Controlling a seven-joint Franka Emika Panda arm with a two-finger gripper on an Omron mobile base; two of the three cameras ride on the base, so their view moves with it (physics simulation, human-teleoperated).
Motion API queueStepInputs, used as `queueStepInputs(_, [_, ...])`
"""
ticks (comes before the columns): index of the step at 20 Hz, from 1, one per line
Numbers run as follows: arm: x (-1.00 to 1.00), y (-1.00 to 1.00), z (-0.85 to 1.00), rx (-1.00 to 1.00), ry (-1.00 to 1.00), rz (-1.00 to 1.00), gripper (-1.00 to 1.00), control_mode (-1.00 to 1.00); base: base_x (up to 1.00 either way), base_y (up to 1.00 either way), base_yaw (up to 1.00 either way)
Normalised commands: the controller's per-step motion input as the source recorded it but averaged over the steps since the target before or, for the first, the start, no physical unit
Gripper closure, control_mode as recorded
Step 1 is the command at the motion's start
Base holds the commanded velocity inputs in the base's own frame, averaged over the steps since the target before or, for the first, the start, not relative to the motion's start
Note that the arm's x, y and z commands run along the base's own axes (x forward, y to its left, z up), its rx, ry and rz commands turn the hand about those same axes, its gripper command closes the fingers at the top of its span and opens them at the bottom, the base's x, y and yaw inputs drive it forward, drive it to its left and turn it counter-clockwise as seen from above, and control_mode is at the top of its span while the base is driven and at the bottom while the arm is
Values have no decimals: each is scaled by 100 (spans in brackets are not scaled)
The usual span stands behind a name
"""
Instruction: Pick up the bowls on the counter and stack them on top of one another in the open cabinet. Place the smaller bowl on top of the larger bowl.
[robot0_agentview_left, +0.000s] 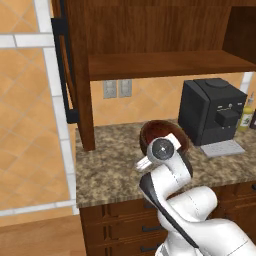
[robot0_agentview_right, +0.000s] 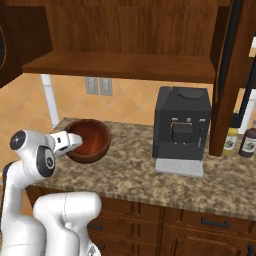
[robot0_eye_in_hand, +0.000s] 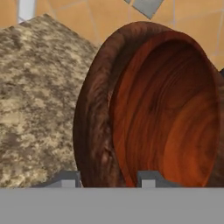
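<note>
Hand view: at bottom center the gripper (robot0_eye_in_hand: 107, 178) has its 2 fingertips astride the big bowl's (robot0_eye_in_hand: 153, 105) rim above the table (robot0_eye_in_hand: 35, 96), seemingly grasping it for lifting.

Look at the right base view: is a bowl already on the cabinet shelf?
No. The shelf lies bare, and the larger bowl is down at the counter.
</note>
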Motion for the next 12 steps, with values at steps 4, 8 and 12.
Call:
queueStepInputs(4, [-95, -4, 100, 0, -22, 4, 100, -100, 0, 0, 0])
queueStepInputs(8, [-65, -8, 100, 0, -7, 1, 100, -100, 0, 0, 0])
queueStepInputs(12, [-3, -3, 100, 0, 0, 0, 100, -100, 0, 0, 0])
